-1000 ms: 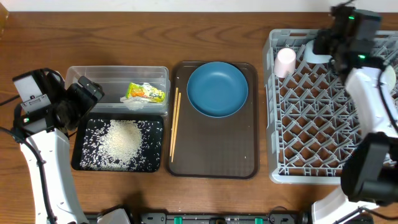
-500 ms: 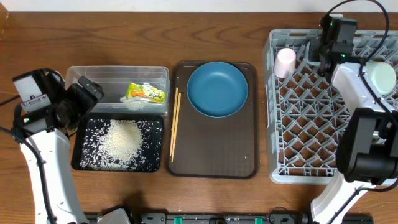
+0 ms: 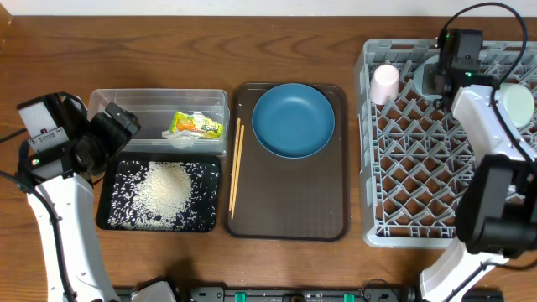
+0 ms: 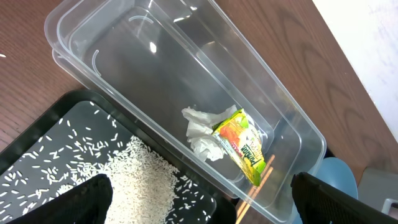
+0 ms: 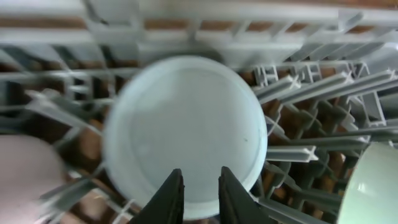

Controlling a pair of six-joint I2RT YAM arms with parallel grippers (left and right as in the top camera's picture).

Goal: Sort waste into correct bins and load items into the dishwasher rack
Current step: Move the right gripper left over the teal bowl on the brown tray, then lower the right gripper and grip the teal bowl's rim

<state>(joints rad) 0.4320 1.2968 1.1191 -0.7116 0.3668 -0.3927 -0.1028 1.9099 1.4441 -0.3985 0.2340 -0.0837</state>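
Lower left, your left gripper [image 4: 202,196] is hanging wide open over rice [image 3: 166,189] in the black tray [image 3: 109,220] and the wrapper [image 3: 197,126] in the clear tub [image 3: 151,101], waste kept apart. Upper right, your right gripper [image 5: 200,180], fingers slightly apart and clamping nothing, is hovering over the small light blue bowl [image 5: 183,124], which is sitting among dishwasher rack [image 3: 367,151] pegs, likely for support.

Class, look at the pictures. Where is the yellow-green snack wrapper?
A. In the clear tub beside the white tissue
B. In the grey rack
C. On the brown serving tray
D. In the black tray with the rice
A: the snack wrapper lies inside the clear tub, right against the white tissue.
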